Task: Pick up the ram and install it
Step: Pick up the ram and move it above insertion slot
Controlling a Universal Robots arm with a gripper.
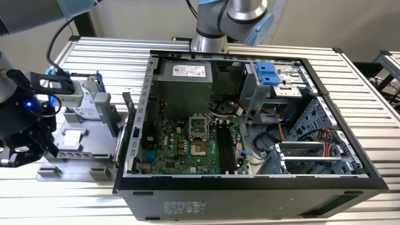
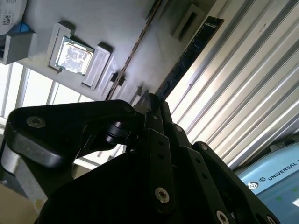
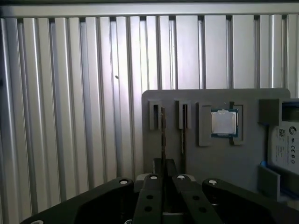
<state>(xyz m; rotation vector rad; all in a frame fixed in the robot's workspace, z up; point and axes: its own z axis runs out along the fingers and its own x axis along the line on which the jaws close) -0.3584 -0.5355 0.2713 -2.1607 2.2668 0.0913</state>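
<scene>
1. Clenched: gripper [image 3: 163, 164], its fingertips pulled tight together on the near end of the ram [image 3: 163, 133].
2. Ram standing on its thin edge in a narrow slot of the grey holder [image 3: 219, 163], running lengthwise straight away from the fingertips, in the slot farthest from the hard drive [image 3: 285, 144].
3. Just beside it, in the holder's next slot: a second dark stick [image 3: 183, 135], parallel to the ram and apart from it.
4. Further along the holder, past both slots: a square processor chip [image 3: 224, 122], lying flat in its own recess.
5. At the holder's other end: the silver hard drive, white label showing, held between grey blocks.
6. Under the holder: a slatted metal table [image 3: 70, 116], with bare slats all round the holder's edge.
7. In the second wrist view: the ram seen as a dark strip reaching from the closed fingertips across the holder.
8. In the exterior view, just beside the holder on the exterior view's right: an open computer case [image 1: 250, 192], with a green motherboard [image 1: 181, 150] and long black slots [image 1: 226, 147] inside.
9. Also there: the gripper at the holder's opposite side, away from the case.
</scene>
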